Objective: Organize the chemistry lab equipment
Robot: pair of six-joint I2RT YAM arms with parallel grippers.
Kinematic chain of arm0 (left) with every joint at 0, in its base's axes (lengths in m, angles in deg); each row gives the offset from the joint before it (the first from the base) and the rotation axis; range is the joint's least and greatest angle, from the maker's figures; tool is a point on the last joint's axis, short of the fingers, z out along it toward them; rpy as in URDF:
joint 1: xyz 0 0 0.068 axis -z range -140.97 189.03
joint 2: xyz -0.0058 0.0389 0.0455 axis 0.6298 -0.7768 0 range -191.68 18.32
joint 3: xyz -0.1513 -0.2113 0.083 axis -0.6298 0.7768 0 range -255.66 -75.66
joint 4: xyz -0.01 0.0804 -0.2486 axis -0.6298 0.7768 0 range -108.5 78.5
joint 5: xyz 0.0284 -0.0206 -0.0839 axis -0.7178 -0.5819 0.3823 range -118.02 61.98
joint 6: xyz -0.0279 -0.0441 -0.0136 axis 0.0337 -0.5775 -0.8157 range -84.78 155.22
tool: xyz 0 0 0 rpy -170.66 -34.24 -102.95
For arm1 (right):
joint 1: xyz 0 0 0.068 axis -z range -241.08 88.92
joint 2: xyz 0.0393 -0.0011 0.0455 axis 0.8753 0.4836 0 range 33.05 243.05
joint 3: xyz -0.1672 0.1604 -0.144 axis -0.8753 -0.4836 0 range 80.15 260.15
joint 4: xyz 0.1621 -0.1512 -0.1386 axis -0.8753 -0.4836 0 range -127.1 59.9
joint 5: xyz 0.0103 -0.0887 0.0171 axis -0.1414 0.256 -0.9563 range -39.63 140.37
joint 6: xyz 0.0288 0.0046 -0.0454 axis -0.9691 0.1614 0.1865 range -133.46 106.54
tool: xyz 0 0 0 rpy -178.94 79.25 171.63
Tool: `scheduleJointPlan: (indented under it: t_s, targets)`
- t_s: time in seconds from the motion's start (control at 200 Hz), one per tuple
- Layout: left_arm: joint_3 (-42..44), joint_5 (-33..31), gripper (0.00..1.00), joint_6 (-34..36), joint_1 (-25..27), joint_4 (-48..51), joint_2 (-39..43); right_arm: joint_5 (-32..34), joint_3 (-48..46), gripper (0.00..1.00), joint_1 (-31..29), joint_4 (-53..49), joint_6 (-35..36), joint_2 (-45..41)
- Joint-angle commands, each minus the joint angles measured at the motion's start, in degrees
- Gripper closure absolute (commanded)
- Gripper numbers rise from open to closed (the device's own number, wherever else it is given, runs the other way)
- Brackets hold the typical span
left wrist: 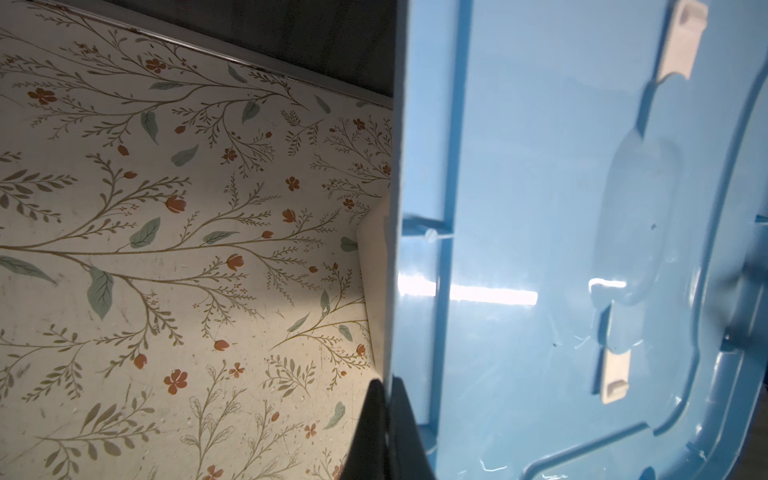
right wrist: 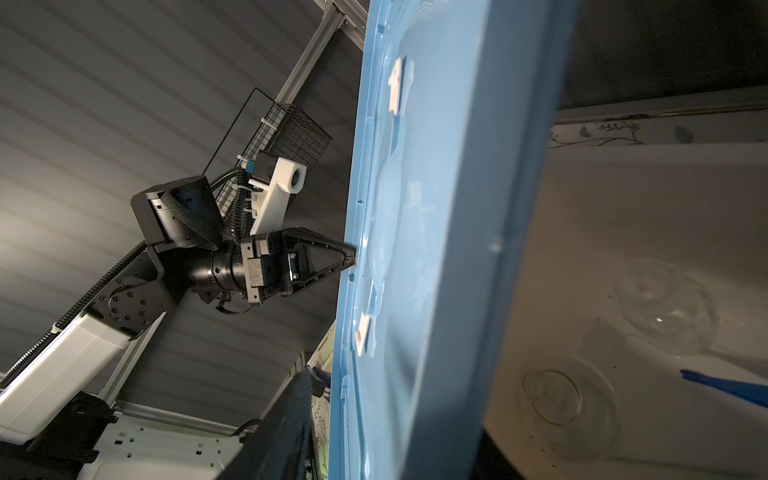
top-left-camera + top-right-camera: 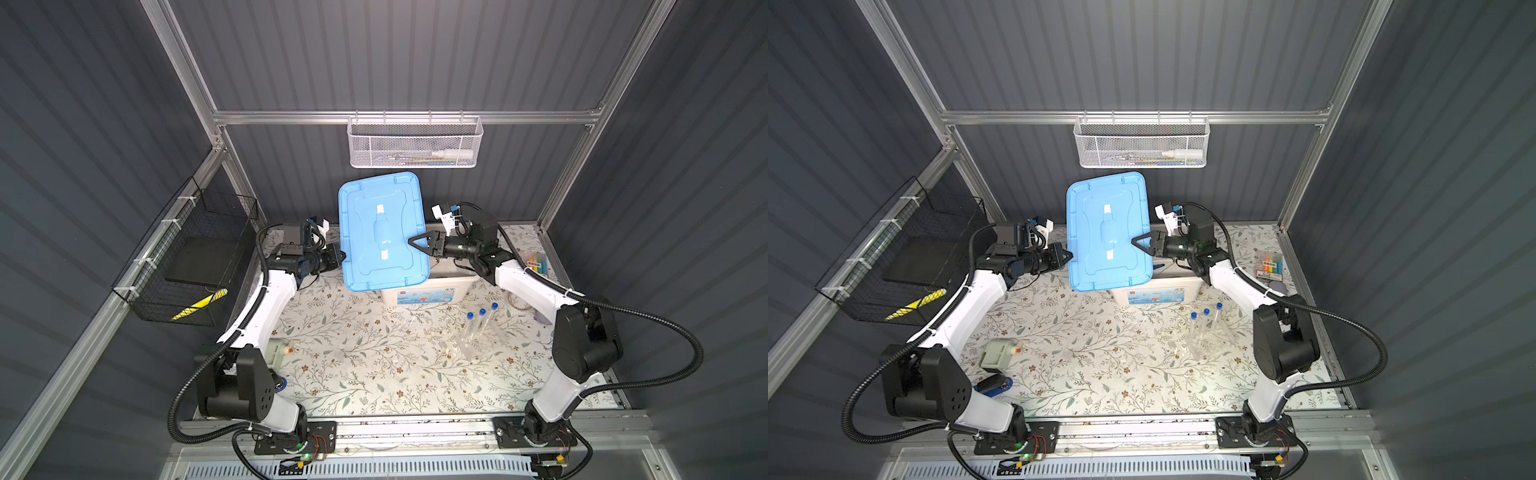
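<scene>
Gripping the lid [image 3: 376, 232] by its left rim, the left end effector [image 3: 341, 254] is clamped tight. The lid is held raised over the white bin [image 3: 432, 289], whose right part is uncovered. The right end effector [image 3: 412, 242] is at the lid's right edge; cannot tell whether it has hold. Three blue-capped tubes [image 3: 481, 322] are on the table [image 3: 353, 374], just in front of the bin. Inside the bin are clear glassware [image 2: 665, 307] and blue tweezers [image 2: 731, 392]. A pen pack [image 3: 537, 266] sits beside the right arm.
</scene>
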Motion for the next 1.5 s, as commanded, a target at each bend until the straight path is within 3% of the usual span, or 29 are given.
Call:
scheduleJointPlan:
  t_s: [0.0,0.495,0.83,0.99,1.145,1.331,1.436,1.496]
  targets:
    - [-1.0,1.5,1.0,-1.1,0.5,-2.5,-0.1,-0.3,-0.4,0.56,0.3,0.6,0.3,-1.3]
    - [-2.6,0.9,0.98,-1.2,2.3,-2.8,-1.7,-0.2,1.2,0.69,0.2,-0.3,-1.3,-0.2]
    - [-2.5,1.2,0.83,-1.5,2.3,-2.9,-1.5,0.9,2.6,0.81,0.2,-2.9,-0.8,-0.7]
    - [-2.3,-0.1,0.67,-1.2,2.3,-2.3,-0.5,2.3,3.4,0.83,0.3,-5.5,0.3,-1.4]
    - [-1.5,-2.0,0.4,-1.1,2.3,-2.5,1.3,4.0,3.0,0.84,0.5,-6.4,1.0,-3.2]
    - [-1.5,-3.0,0.17,-0.2,2.3,-1.0,2.9,8.4,3.6,0.84,1.4,-11.1,5.2,-6.9]
    - [-0.9,-6.7,0.01,0.6,2.3,-0.5,4.2,10.8,3.2,0.84,2.6,-13.1,7.3,-9.7]
    - [-0.6,-7.8,0.0,1.1,2.3,-0.3,4.8,11.9,2.7,0.84,3.4,-13.6,8.1,-11.4]
